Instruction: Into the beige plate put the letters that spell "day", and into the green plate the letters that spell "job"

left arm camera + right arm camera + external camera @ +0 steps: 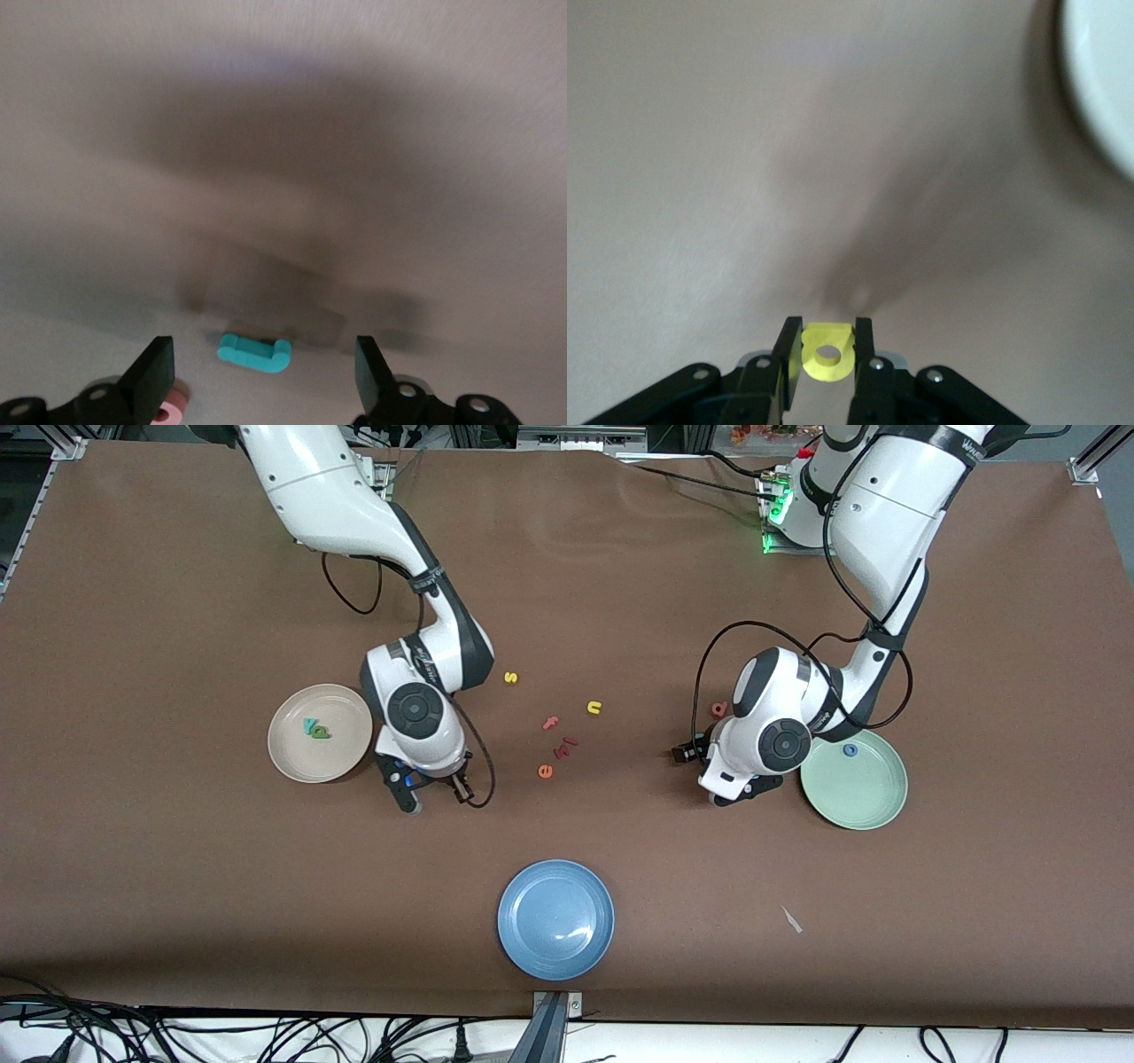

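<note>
Down near the beige plate (306, 759), toward the right arm's end of the table, the right gripper (827, 352) has its fingers pinched on the yellow "a" (827, 351) — you can see the letter's ring hole right between the pads. Two letters, the teal "y" (308, 726) and green "d" (320, 732), already lie in that plate, so the "a" finishes the word, and the plate sits just beside this hand, toward the table's end. Short carry, I'd say.

Over by the green plate (873, 802), the left gripper (266, 363) hangs low with jaws spread wide, and the teal "j" (255, 351) lies on the table right between the fingertips, its long axis running across the gap from one finger toward the other. That alignment matters: closing would squeeze it end to end. The blue "o" (850, 750) is in the green plate; the pinkish-red "b" (718, 709) waits on the table beside the left wrist.
</note>
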Robot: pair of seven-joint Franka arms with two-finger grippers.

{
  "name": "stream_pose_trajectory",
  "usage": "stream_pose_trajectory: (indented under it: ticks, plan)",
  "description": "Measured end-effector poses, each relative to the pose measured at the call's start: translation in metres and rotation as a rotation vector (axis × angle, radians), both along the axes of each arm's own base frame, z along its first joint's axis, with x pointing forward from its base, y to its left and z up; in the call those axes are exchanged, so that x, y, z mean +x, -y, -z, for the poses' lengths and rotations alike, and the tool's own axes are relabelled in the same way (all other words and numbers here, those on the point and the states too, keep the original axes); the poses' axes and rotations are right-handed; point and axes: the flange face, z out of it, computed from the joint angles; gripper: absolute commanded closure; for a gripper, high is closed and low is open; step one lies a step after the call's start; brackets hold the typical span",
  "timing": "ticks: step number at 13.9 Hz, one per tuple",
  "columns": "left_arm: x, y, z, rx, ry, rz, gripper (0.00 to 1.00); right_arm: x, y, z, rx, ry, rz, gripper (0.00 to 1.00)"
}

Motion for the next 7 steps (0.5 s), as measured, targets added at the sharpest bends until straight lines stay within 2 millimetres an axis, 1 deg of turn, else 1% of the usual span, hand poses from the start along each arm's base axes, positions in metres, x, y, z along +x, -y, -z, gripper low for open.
stream_pose_trajectory:
  ticks: [1,2,3,4,5,6,7]
  plan:
    - [-0.004,0.001,0.002,0.001,-0.008,0.003,0.33,0.004,0.017,-0.016,-0.02,-0.031,-0.044,0.88]
    - [-0.006,0.002,0.004,0.002,-0.013,0.002,0.38,0.009,0.038,-0.034,-0.037,-0.058,-0.088,0.87]
    - [-0.007,0.004,0.003,0.003,-0.014,-0.004,0.41,0.013,0.063,-0.05,-0.049,-0.078,-0.13,0.87]
    - [-0.007,0.005,0.003,0.006,-0.015,-0.011,0.44,0.013,0.091,-0.059,-0.056,-0.101,-0.169,0.87]
    - [-0.007,0.005,0.003,0.005,-0.014,-0.013,0.49,0.009,0.119,-0.062,-0.058,-0.13,-0.202,0.87]
    - [-0.007,0.006,0.002,0.006,-0.015,-0.016,0.6,-0.001,0.147,-0.058,-0.056,-0.167,-0.227,0.87]
    - [-0.007,0.006,0.002,0.007,-0.015,-0.018,0.68,-0.014,0.171,-0.048,-0.051,-0.208,-0.246,0.86]
